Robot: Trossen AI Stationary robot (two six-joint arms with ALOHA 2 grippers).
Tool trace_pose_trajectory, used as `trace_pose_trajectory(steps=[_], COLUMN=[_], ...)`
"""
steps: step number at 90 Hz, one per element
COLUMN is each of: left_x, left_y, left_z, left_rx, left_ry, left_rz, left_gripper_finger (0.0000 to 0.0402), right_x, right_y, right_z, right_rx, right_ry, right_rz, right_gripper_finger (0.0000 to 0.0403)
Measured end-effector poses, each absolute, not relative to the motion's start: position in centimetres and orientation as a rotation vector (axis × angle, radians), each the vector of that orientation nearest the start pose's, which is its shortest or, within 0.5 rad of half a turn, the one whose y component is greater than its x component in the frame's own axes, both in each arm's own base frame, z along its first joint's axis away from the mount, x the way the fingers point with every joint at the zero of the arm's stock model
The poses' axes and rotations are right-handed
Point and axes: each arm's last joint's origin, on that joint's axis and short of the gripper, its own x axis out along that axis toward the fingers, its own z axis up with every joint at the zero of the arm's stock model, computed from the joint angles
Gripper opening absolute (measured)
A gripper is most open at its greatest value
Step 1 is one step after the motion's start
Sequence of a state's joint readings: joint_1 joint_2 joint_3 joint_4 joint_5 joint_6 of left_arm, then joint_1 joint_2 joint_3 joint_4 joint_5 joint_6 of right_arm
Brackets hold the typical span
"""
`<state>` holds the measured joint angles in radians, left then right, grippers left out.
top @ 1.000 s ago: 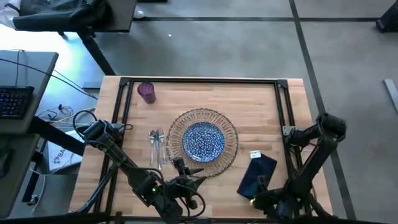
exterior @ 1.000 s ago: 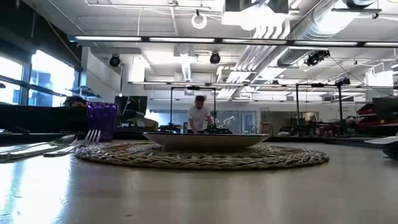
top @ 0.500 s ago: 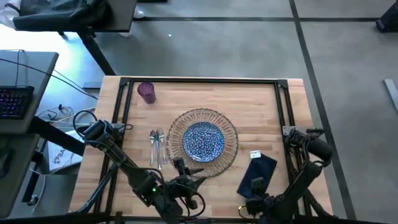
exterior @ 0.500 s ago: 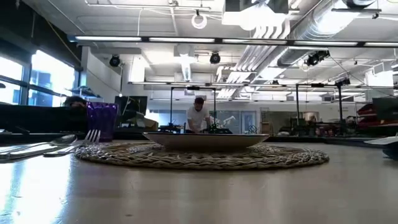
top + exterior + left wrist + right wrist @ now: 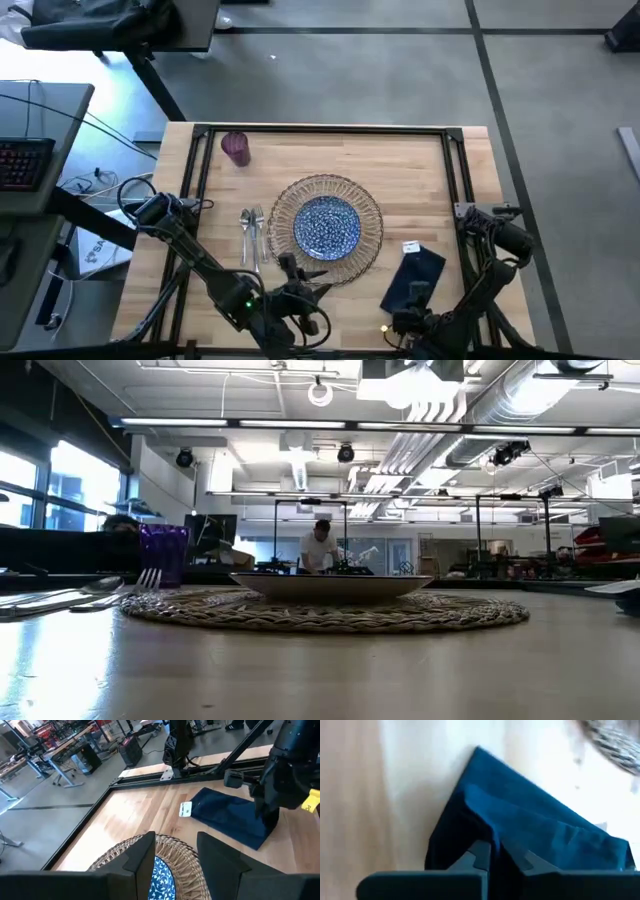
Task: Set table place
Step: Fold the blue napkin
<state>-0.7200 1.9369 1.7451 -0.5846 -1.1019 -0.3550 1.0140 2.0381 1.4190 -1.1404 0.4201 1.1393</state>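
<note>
The right gripper (image 5: 501,857) was down at the navy napkin (image 5: 413,279), a fold of the cloth pinched between its jaws; the napkin lay right of the wicker charger (image 5: 370,250) carrying the blue-patterned plate (image 5: 327,225). The left gripper (image 5: 175,852) waited, jaws apart, at the charger's near edge. A shallow pinch might catch only the top fold and unfurl the cloth

A small purple cup (image 5: 236,148) stands near the table's (image 5: 410,165) far-left corner, apparently empty.
</note>
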Motion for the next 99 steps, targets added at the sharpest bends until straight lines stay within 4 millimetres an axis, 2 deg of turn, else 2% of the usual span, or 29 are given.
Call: trace_pose_trajectory(steps=[16,25,52,76,82,92,99], left_x=[33.7,33.9,33.9,34.0,33.9,33.9,33.9], left_y=[-25.8,-25.6,-25.6,-25.6,-25.6,-25.6,-25.6], left_z=[30.5,30.5,30.5,30.4,30.4,30.4,30.4], left_rx=[0.279,0.279,0.274,0.265,0.262,0.259,0.259], left_ry=[0.406,0.407,0.408,0.414,0.414,0.413,0.413], left_rz=[0.441,0.446,0.448,0.434,0.434,0.434,0.434], left_gripper_finger=[0.0128,0.0128,0.0128,0.0128,0.0128,0.0128,0.0128], right_x=[19.4,19.5,20.3,20.7,20.8,20.9,21.0], right_y=[28.7,28.8,29.3,29.1,29.1,29.0,28.6], right_z=[17.0,17.2,13.6,13.6,13.6,13.7,13.9], right_rx=[-0.08,-0.019,0.057,0.044,0.048,0.063,0.127], right_ry=[1.103,1.01,0.985,0.932,0.916,0.84,0.754], right_rz=[-0.527,-0.559,-0.451,-0.459,-0.46,-0.49,-0.559], right_gripper_finger=[0.0,0.0,0.0002,0.006,0.0052,0.001,0.0006])
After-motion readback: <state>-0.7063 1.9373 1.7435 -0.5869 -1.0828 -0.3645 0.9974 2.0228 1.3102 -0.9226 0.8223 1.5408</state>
